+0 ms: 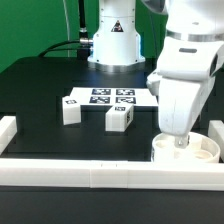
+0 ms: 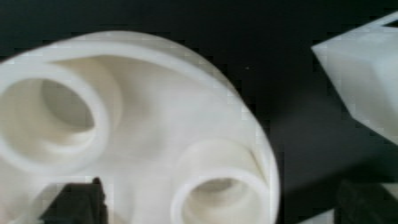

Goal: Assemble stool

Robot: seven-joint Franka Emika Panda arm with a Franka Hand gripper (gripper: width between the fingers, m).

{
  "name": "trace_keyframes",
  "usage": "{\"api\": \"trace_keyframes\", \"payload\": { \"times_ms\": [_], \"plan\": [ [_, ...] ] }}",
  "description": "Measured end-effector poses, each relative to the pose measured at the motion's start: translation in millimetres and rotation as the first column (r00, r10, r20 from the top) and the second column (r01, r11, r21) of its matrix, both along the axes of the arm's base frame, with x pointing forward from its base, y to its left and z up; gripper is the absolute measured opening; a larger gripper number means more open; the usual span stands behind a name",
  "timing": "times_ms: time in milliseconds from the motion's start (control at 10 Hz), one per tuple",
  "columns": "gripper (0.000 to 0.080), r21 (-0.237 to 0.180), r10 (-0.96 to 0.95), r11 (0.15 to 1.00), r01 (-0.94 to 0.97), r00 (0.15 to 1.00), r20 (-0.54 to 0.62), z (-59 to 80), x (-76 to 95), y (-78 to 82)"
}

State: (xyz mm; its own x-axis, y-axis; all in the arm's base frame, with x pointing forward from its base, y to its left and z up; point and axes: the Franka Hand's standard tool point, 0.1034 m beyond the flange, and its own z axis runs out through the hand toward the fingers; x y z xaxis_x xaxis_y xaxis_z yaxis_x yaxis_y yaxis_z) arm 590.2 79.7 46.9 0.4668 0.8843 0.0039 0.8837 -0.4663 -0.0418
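The round white seat [image 1: 185, 150] lies flat at the table's front, on the exterior view's right, and the gripper [image 1: 178, 142] is down on it. In the wrist view the seat [image 2: 134, 110] fills the left and middle of the frame, showing two round sockets. The gripper [image 2: 222, 205] has its dark fingertips [image 2: 80, 200] wide apart, one on each side of the seat's rim part. The far finger stands clear of the rim, so the jaws look open. Two white legs with tag marks lie on the table, one [image 1: 70, 108] at the left and one [image 1: 120, 116] in the middle.
The marker board [image 1: 105, 97] lies behind the legs. White bars [image 1: 90, 172] edge the table's front and sides, close to the seat. A white blocky shape [image 2: 365, 80] shows beside the seat in the wrist view. The arm's base [image 1: 112, 45] stands at the back.
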Motion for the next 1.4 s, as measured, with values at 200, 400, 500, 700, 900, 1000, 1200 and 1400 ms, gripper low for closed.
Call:
{"api": "trace_keyframes", "payload": {
  "times_ms": [200,400,500,700,900,1000,1200,1400],
  "plan": [
    [0.0649,-0.007,-0.044,0.999,0.045,0.999,0.026,28.1,-3.7,-2.6],
    [0.0649,-0.007,-0.059,0.998,0.059,0.998,0.033,32.5,-8.0,-6.0],
    [0.0649,-0.007,-0.072,0.997,0.073,0.997,0.031,30.7,-8.2,-5.0],
    [0.0649,-0.006,-0.099,0.995,0.100,0.995,0.029,30.2,-8.5,-5.0],
    [0.0649,-0.005,-0.349,0.937,0.350,0.937,0.019,26.2,-15.1,-9.5],
    [0.0649,-0.010,-0.482,0.876,0.482,0.876,0.009,23.5,-20.0,-10.7],
    [0.0649,-0.003,-0.650,0.760,0.650,0.760,0.005,17.6,-25.0,-10.6],
    [0.0649,-0.003,-0.737,0.676,0.737,0.676,-0.001,17.8,-24.9,-8.1]
  ]
}}
